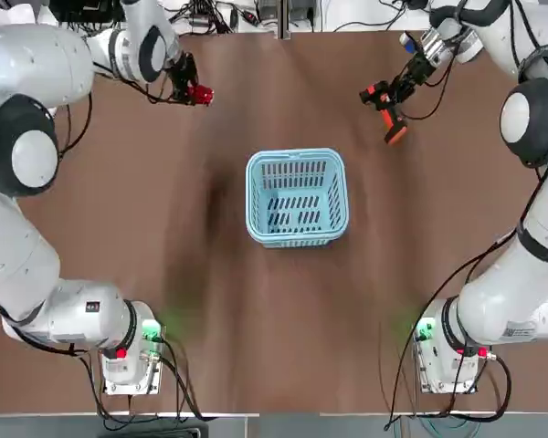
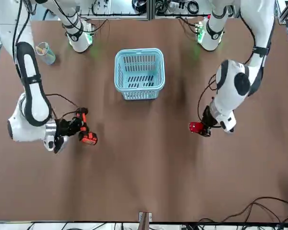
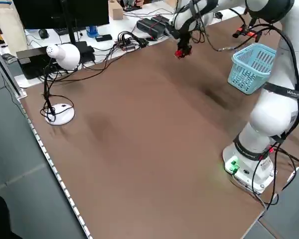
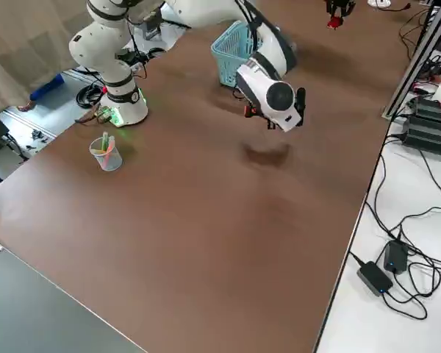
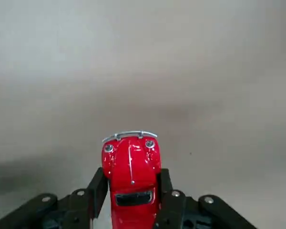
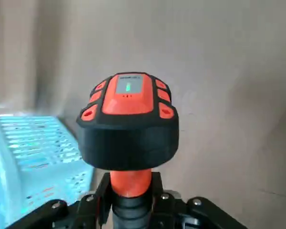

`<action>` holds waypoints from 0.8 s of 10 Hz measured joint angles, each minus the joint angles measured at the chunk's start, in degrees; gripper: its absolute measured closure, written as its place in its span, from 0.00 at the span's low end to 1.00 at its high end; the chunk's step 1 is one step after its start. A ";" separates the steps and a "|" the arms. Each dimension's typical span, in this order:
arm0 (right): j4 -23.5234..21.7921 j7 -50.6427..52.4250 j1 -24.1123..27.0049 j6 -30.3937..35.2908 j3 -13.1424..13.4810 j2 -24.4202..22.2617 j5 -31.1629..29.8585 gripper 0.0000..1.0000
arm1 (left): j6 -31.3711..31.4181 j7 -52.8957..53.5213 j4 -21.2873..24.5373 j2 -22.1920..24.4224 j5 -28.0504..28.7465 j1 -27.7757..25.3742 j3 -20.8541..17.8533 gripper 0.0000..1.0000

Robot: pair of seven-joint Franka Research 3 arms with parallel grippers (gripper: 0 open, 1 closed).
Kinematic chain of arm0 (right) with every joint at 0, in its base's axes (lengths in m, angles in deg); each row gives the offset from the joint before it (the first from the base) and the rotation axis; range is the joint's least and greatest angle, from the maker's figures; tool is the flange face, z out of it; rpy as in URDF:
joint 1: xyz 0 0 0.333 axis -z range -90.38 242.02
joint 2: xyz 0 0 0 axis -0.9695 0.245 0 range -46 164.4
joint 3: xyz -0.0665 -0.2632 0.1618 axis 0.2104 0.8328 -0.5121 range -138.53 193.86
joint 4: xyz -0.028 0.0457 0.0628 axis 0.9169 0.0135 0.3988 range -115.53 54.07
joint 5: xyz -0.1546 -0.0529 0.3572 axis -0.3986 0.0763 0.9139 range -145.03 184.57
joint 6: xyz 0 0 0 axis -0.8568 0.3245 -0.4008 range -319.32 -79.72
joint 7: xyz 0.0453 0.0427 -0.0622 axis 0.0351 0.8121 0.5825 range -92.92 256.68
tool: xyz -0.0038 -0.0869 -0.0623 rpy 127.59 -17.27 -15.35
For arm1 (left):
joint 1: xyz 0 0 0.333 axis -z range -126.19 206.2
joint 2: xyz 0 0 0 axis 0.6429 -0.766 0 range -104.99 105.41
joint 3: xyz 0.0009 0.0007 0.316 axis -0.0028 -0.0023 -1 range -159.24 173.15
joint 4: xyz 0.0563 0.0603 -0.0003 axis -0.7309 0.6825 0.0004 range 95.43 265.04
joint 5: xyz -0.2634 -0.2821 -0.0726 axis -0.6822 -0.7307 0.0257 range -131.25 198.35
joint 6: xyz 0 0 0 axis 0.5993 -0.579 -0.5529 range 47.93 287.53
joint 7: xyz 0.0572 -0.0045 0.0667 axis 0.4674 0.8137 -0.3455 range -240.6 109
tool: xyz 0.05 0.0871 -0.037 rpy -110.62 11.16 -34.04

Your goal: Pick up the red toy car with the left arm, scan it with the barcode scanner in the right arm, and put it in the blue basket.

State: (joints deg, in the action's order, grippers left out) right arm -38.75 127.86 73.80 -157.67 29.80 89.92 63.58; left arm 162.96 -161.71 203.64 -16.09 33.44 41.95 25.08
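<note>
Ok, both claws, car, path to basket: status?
Left claw shut on red car, aloft. Right claw shut on scanner, off basket's far side. Nothing seen between car and blue basket.

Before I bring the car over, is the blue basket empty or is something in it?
Empty: the overhead view shows bare slotted bottom inside the blue basket.

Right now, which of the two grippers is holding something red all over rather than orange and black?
The left gripper: it grips the red toy car, whereas the other grips the scanner.
</note>
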 joint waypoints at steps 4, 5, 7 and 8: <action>0.10 3.13 -1.56 8.00 -3.17 0.93 10.07 0.63 | -9.57 -22.04 -12.52 -5.89 9.42 3.07 7.17 0.52; 0.12 3.19 -2.51 8.41 -3.58 1.11 12.07 0.63 | -12.43 -25.54 -16.93 -8.50 10.43 5.04 7.67 0.52; 0.14 3.25 -4.92 10.48 -3.82 1.19 15.87 0.63 | -15.48 -30.05 -23.31 -12.15 10.79 9.79 7.77 0.52; 0.16 3.27 -5.64 12.38 -3.85 1.21 17.65 0.63 | -16.12 -31.95 -24.95 -12.98 10.82 12.19 7.73 0.52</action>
State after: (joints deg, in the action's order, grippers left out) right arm -38.60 131.13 68.16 -145.30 25.96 91.13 81.23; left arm 146.84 -193.66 178.69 -29.07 44.27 54.13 32.81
